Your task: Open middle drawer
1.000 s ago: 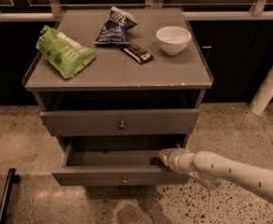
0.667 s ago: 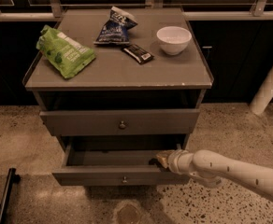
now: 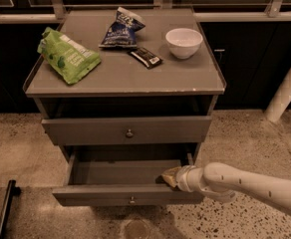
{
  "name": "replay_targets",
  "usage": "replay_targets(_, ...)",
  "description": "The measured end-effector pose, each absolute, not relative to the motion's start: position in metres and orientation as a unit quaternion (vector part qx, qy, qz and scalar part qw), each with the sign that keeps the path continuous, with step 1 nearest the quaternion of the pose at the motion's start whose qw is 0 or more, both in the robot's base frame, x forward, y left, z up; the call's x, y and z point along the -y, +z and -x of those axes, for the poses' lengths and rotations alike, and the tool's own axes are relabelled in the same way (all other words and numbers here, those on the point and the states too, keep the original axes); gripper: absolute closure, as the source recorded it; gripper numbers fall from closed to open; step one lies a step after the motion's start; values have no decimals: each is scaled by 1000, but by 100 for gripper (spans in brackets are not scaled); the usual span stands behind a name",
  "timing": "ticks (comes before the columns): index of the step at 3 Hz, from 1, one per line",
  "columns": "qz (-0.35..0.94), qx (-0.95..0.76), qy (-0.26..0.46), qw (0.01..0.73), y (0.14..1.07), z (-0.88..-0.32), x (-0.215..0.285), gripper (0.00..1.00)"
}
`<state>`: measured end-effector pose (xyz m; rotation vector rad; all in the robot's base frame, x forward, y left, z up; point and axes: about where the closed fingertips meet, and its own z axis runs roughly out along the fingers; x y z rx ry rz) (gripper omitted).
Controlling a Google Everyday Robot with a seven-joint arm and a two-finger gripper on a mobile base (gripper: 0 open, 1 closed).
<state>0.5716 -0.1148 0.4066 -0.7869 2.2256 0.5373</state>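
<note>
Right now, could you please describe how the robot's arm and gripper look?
The arm is a smooth white tube with dark dots and a ringed wrist collar. The gripper, at the front edge of the open middle drawer, looks tan-brown. No cables show.

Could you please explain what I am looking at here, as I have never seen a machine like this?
There is a single camera view, looking down at the front of a grey cabinet; where the camera is mounted is not known. The white tube coming in from the lower right is the robot's arm. At its tip is the gripper, the part that grasps things. It sits at the right front corner of the middle drawer, which is pulled out; the part of its inside that shows has nothing in it. Nothing can be seen held in the gripper. The drawer above has a round knob. On the cabinet's top lie a green bag, a blue bag, a dark packet and a white bowl.
</note>
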Motion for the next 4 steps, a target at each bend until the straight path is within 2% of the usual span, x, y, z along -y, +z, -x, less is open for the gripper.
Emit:
replay_targets(2, 292, -858, 199, 373, 416, -556, 111, 100)
replay_targets(4, 268, -836, 90, 470, 514, -471, 124, 100)
